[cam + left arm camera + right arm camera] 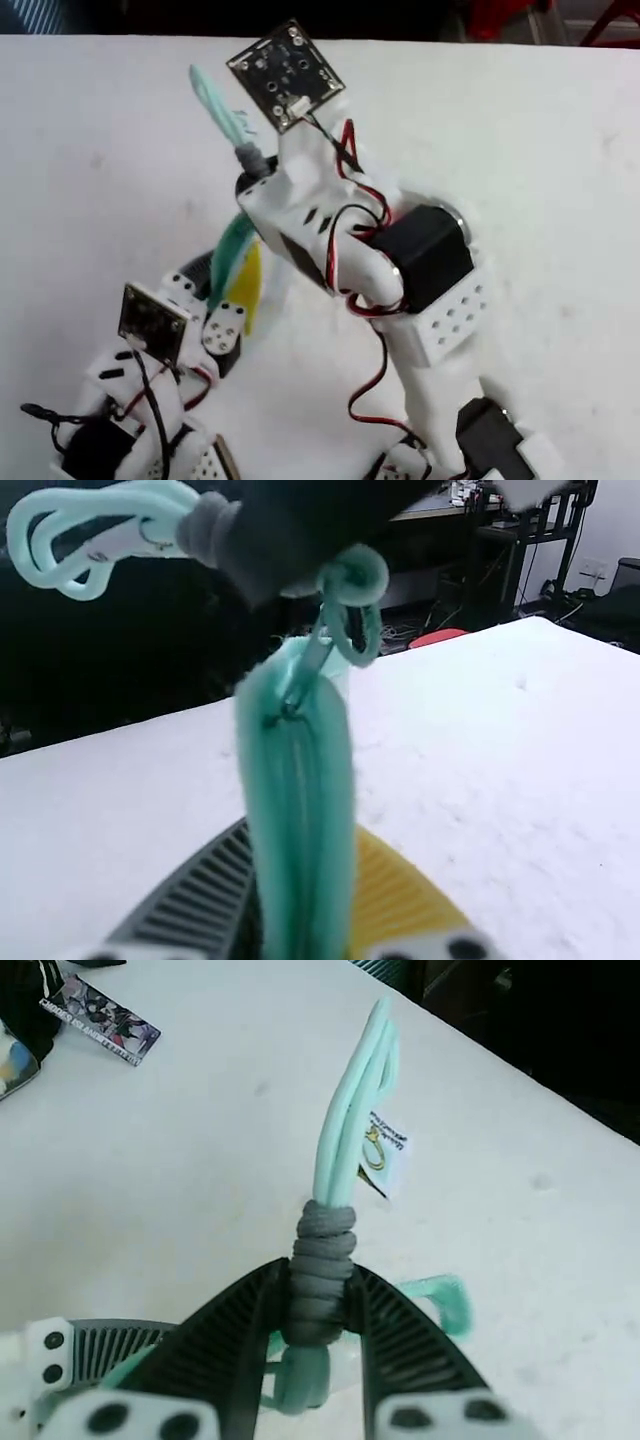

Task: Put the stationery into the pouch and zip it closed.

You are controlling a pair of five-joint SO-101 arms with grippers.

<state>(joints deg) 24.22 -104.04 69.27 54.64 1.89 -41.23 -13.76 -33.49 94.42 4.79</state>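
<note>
The teal pouch (232, 250) stands on edge, held near the table's front left. My left gripper (215, 295) is shut on its lower end; in the left wrist view the pouch (300, 810) rises between the grey finger (200, 900) and the yellow one (400, 900). A mint cord loop (215, 100) with a grey knot (320, 1250) hangs from the zipper ring (350, 585). My right gripper (320, 1305) is shut on that knot, above the pouch (255, 165). No loose stationery shows.
A small white tag (385, 1155) hangs on the cord. A printed card (100, 1020) lies farther off on the white table (520, 130). Red and black wires (365, 300) loop along the right arm. The table's far edge (450, 40) meets a dark background.
</note>
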